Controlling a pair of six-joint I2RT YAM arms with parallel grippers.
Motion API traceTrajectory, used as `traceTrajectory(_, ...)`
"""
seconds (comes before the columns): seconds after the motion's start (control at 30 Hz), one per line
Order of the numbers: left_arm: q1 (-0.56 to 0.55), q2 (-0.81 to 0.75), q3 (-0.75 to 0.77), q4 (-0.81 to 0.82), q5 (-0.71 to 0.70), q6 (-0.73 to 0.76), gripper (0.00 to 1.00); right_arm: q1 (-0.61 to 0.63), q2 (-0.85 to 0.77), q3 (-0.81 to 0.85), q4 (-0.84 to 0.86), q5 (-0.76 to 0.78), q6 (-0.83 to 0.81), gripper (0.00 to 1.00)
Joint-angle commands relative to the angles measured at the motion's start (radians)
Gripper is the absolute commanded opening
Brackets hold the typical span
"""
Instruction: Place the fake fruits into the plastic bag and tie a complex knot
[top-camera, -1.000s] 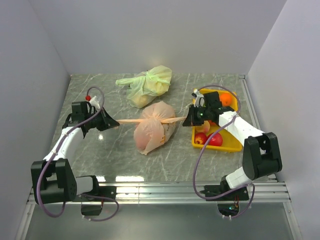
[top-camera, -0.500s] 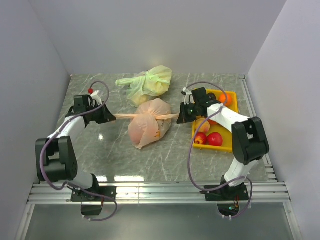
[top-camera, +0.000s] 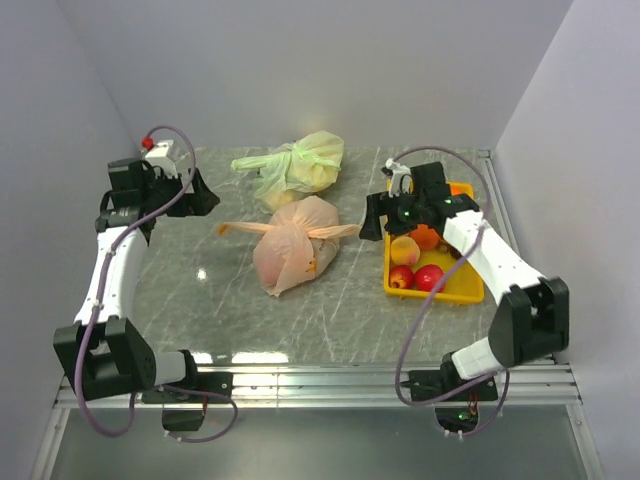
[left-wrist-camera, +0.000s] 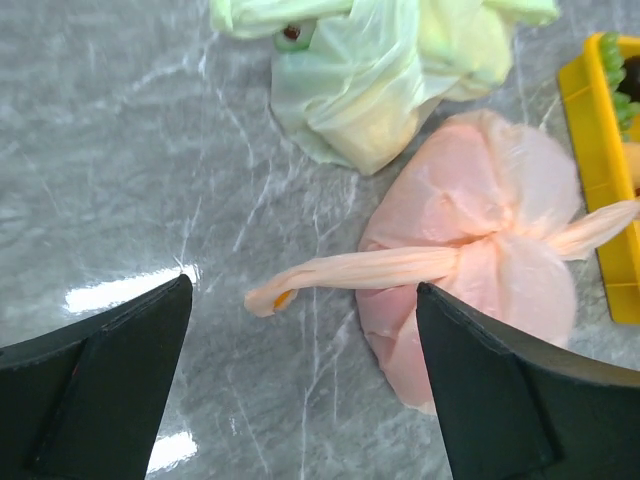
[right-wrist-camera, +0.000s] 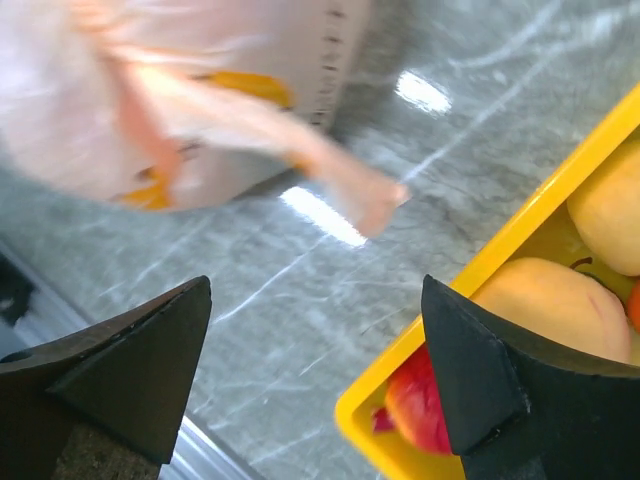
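Grey marbled table (top-camera: 190, 300), pale walls on three sides.

- Bag (top-camera: 290, 255): peach-orange, lying mid-table just beside the green bag (top-camera: 300, 165). Its neck is gathered into a knot and yellow-orange shapes show faintly through the film.
- Left strip (left-wrist-camera: 350, 270): a second ago drawn taut toward the left arm, now slack on the table with its end free.
- Right strip (right-wrist-camera: 340, 180): likewise let go, its tip resting just short of the tray (top-camera: 440, 296).
- Left gripper (top-camera: 203, 197): jaws spread wide and holding nothing. It has lifted and drawn back toward the far left corner, well apart from the strip.
- Right gripper (top-camera: 372, 222): jaws spread and holding nothing. It has lifted above the tray's left edge.
- Fruits (top-camera: 418, 277): red apples, a peach and an orange still sit in the tray.

Assessment: the tightening pull looks finished and one knot set. Whether it counts as complex cannot be told from here, so another pass with the strips may be due. The fruit left in the tray suggests the filling was partial.
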Motion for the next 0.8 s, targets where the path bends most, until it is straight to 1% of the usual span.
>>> traceTrajectory(0.0,0.000,-0.062,0.080,-0.157,0.004,0.038,0.99,-0.022,-0.113,0.063,-0.077,-0.079,-0.066,0.93)
traceTrajectory(0.1,-0.002,-0.091,0.115,-0.236,-0.049,0.029,0.99,-0.054,-0.179,0.061,-0.114,-0.103,-0.079,0.94)
traceTrajectory(0.2,-0.002,-0.133,0.136,-0.303,-0.100,0.038,0.99,-0.075,-0.222,0.014,-0.120,-0.113,-0.085,0.95)
traceTrajectory(0.27,-0.003,-0.173,0.107,-0.305,-0.114,0.056,0.99,-0.092,-0.266,-0.017,-0.124,-0.117,-0.086,0.96)
traceTrajectory(0.3,-0.006,-0.218,0.091,-0.300,-0.135,0.059,0.99,-0.092,-0.280,-0.055,-0.116,-0.107,-0.080,0.96)
traceTrajectory(0.33,-0.005,-0.236,0.054,-0.302,-0.140,0.099,0.99,-0.095,-0.311,-0.074,-0.114,-0.094,-0.080,0.96)
traceTrajectory(0.4,-0.008,-0.275,0.011,-0.300,-0.201,0.096,0.99,-0.095,-0.342,-0.132,-0.108,-0.081,-0.068,0.96)
traceTrajectory(0.5,-0.011,-0.311,-0.070,-0.303,-0.247,0.092,0.99,-0.097,-0.421,-0.212,-0.081,-0.087,-0.039,0.96)
traceTrajectory(0.57,-0.012,-0.347,-0.097,-0.294,-0.249,0.091,0.99,-0.097,-0.458,-0.258,-0.055,-0.100,-0.030,0.96)
traceTrajectory(0.63,-0.017,-0.364,-0.123,-0.279,-0.266,0.078,0.99,-0.097,-0.492,-0.272,-0.050,-0.097,-0.030,0.97)
traceTrajectory(0.77,-0.026,-0.371,-0.104,-0.288,-0.293,0.085,1.00,-0.100,-0.495,-0.265,-0.061,-0.087,-0.031,0.97)
